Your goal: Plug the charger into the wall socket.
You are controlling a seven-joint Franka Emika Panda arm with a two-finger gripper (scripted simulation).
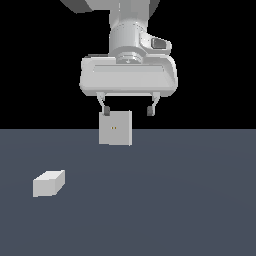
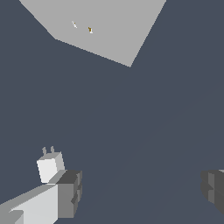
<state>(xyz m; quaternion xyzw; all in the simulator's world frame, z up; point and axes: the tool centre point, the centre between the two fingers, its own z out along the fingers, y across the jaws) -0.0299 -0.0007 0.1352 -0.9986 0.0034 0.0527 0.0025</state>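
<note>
my pincer [image 1: 128,109] hangs high over the counter [image 1: 190,200], its two fingers spread wide and pinching nothing. in the wrist view one dark pad [image 2: 70,192] shows at one edge and the other pad at the opposite edge, with bare counter between them.

the charger [image 1: 48,183] is not between my fingers. in the exterior view it lies flat on the counter, well apart from me, down and toward that view's left. in the wrist view the charger [image 2: 50,166] sits just beyond the outer side of one finger, outside the gap, with its two small prongs showing at the end that faces away from the finger. its long axis in the exterior view runs slantwise, from near left to farther right.

the socket [image 1: 115,128] stands upright behind and below my fingers in the exterior view, its two tiny holes near its centre; how far back it stands i cannot tell.

so the coming move turns on one thing, as i judge it: i must shift sideways toward the charger's side and come down until the block sits inside the gap, fingers across its shorter width. the plugging has not yet begun.
</note>
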